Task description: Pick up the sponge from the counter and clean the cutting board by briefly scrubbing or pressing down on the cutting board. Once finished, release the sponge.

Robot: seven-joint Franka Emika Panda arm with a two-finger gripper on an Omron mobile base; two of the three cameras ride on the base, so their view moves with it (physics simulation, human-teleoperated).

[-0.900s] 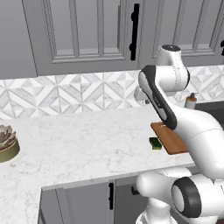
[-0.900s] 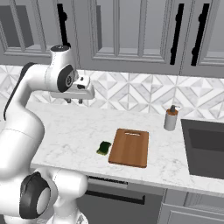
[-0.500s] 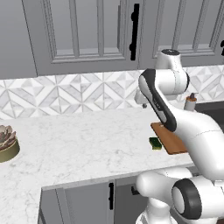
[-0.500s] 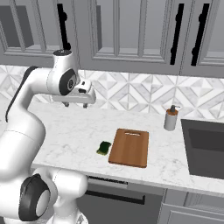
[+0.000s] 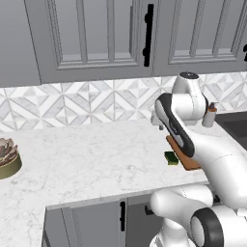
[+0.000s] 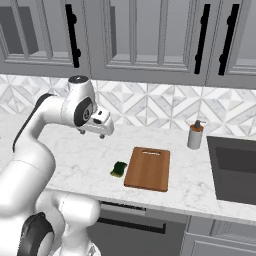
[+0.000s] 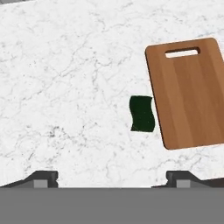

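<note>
Claw (image 6: 102, 133) high above counter (image 6: 75, 155), jaws wide, empty.

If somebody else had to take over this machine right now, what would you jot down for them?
Claw: open, holding nothing, high above the counter.
Sponge: lying on the counter right beside the board's long edge, near the front; whether they touch is unclear.
Board: flat on the counter, bare, handle slot toward the wall.
Done: nothing on the sponge yet; the arm hangs above it.
Left: lower the claw onto the sponge, grab it, lift it onto the board, press or scrub briefly, then let go.
</note>
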